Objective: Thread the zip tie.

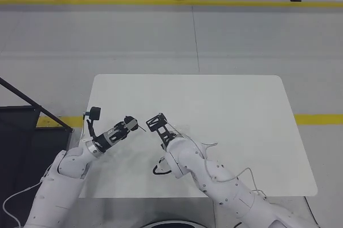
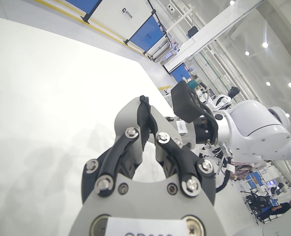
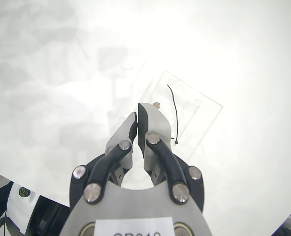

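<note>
Top view: the left gripper and right gripper are positioned near each other above the white counter, tips apart.

Left wrist view: the left gripper's pads are pressed together; whether anything sits between them cannot be determined.

Right wrist view: the right gripper's pads are pressed together, with nothing seen between them. The black zip tie lies on a clear sheet flat on the counter, just beside the right gripper, its head end nearest the gripper.
</note>
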